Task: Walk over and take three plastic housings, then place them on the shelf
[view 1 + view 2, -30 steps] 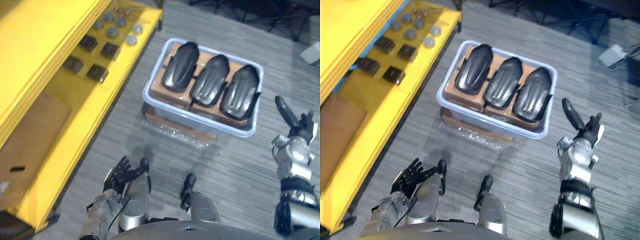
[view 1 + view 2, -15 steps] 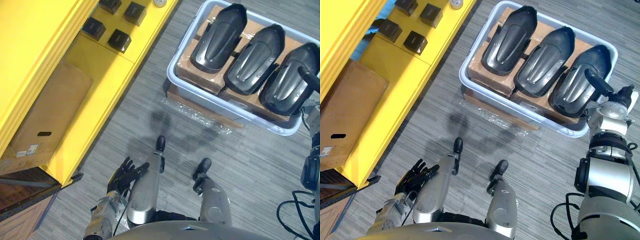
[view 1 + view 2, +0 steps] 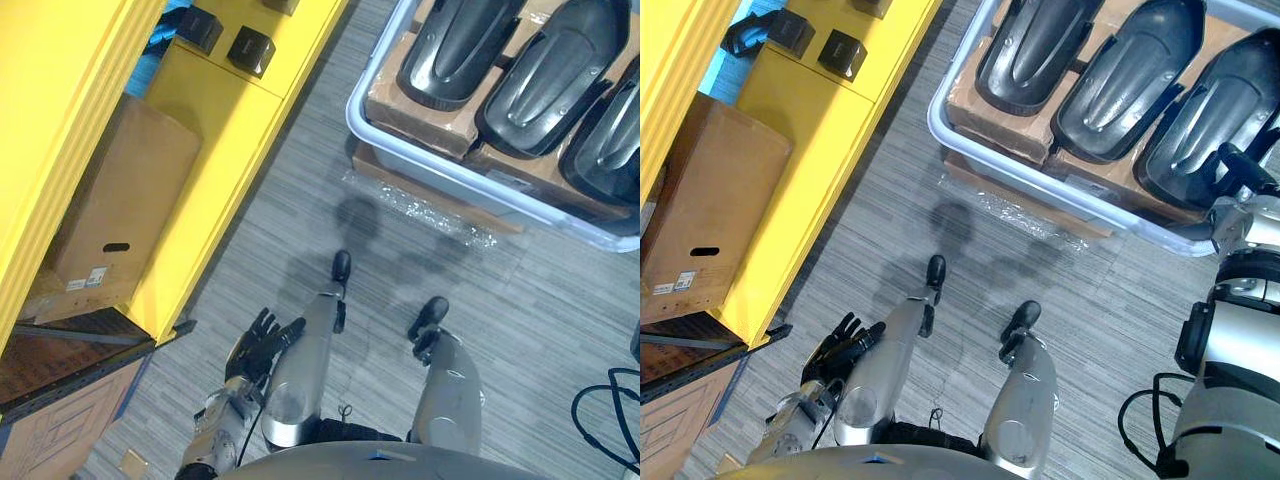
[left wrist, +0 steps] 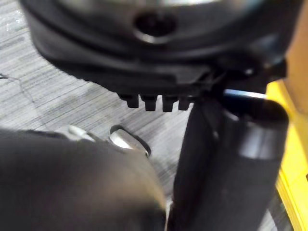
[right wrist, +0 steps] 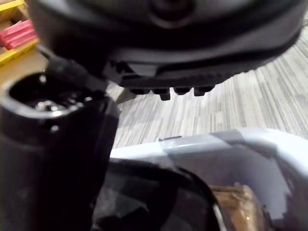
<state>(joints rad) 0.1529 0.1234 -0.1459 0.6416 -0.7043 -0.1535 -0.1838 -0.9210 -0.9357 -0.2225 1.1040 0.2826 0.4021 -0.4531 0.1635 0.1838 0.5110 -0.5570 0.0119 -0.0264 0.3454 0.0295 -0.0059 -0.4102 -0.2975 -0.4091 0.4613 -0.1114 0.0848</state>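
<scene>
Three plastic housings (image 3: 1125, 80), glossy black elongated shells, lie side by side on cardboard (image 3: 985, 105) in one pale tub (image 3: 440, 170) on the floor (image 3: 1090, 300). The left robot hand (image 3: 840, 345) hangs low, fingers spread and empty. The right robot hand (image 3: 1238, 168) is at the tub's rim by the rightmost housing; its fingers are spread.
</scene>
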